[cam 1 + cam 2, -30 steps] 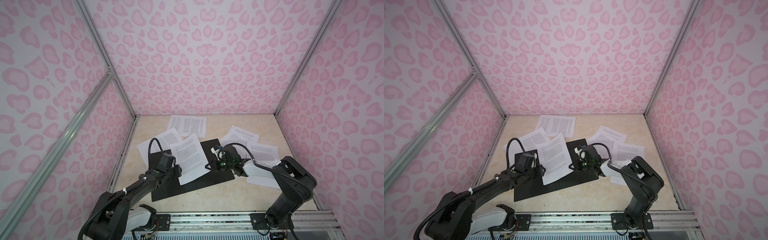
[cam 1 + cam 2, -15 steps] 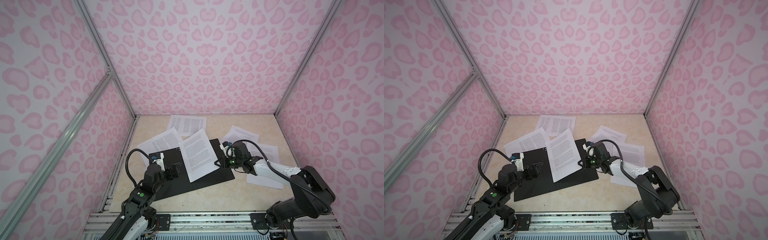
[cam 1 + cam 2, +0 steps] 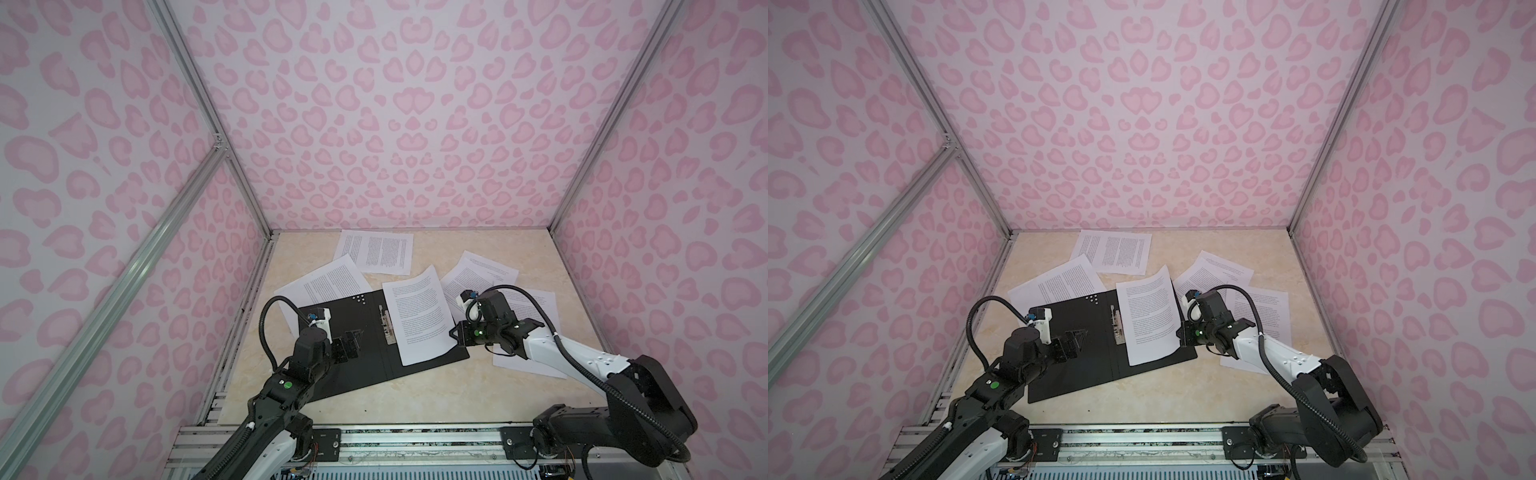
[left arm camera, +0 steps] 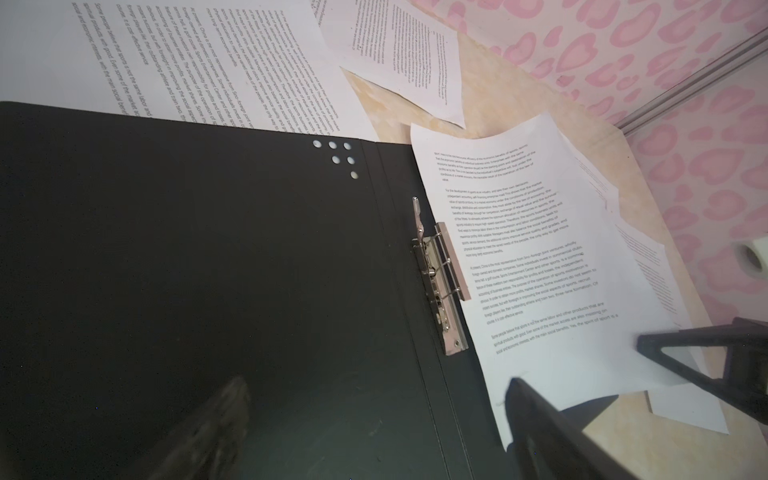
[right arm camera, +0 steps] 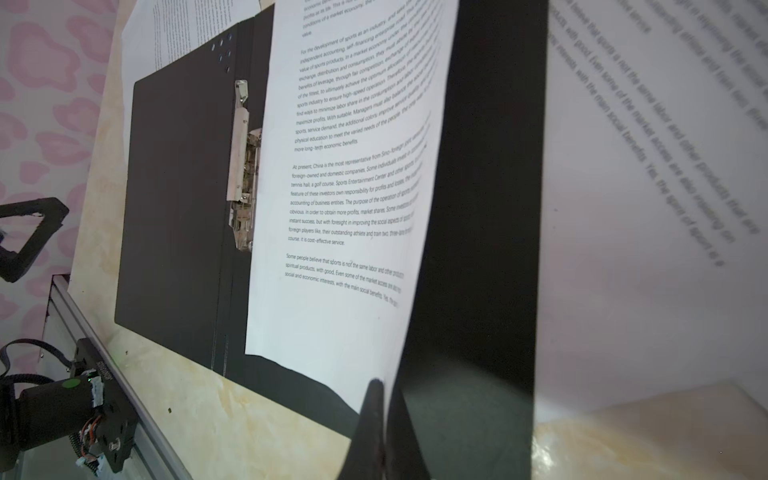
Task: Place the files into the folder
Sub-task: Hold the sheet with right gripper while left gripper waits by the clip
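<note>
surface: beige marbled tabletop point(image 3: 436, 395) | lying on it: open black folder point(image 3: 374, 365); loose printed files point(image 3: 376, 251) scattered around it

Both top views stare down from high up front over the whole table point(image 3: 415, 395); wrist cams sit low and close, sharing the open folder point(image 4: 208, 249) and clip point(image 5: 243, 166).

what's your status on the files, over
Left claw open over the folder. Right claw shut on a sheet lying inside, beside the clip. Other sheets loose around.
</note>
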Action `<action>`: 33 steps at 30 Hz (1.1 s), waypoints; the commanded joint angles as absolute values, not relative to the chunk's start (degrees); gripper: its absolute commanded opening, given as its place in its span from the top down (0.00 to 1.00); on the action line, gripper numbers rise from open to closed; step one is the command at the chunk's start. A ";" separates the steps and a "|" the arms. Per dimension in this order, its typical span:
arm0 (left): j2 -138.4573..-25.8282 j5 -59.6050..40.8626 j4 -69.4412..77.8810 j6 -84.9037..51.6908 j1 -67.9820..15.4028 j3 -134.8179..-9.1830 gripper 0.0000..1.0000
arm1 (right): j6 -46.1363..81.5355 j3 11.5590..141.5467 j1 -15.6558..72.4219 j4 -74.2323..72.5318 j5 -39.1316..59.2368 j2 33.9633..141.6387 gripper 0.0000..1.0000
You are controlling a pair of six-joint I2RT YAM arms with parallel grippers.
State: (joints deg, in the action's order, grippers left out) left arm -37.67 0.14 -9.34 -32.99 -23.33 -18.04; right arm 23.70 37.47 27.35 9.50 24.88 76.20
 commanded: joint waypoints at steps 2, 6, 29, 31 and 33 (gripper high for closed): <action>-37.53 -0.12 -7.56 -32.51 -23.34 -18.62 0.03 | 22.00 37.24 27.29 10.67 23.80 76.04 1.00; -37.40 0.00 -7.57 -32.52 -23.35 -18.43 0.03 | 21.74 37.20 27.40 10.23 25.22 75.81 1.00; -38.58 -0.06 -7.21 -32.52 -23.34 -18.49 0.03 | 21.53 37.35 29.44 9.14 28.42 75.75 1.00; -38.70 -0.16 -7.17 -32.52 -23.34 -18.59 0.02 | 21.53 37.40 29.57 9.19 28.41 75.83 1.00; -38.76 -0.12 -7.24 -32.52 -23.30 -18.63 0.03 | 21.47 37.45 29.63 9.07 28.62 75.84 1.00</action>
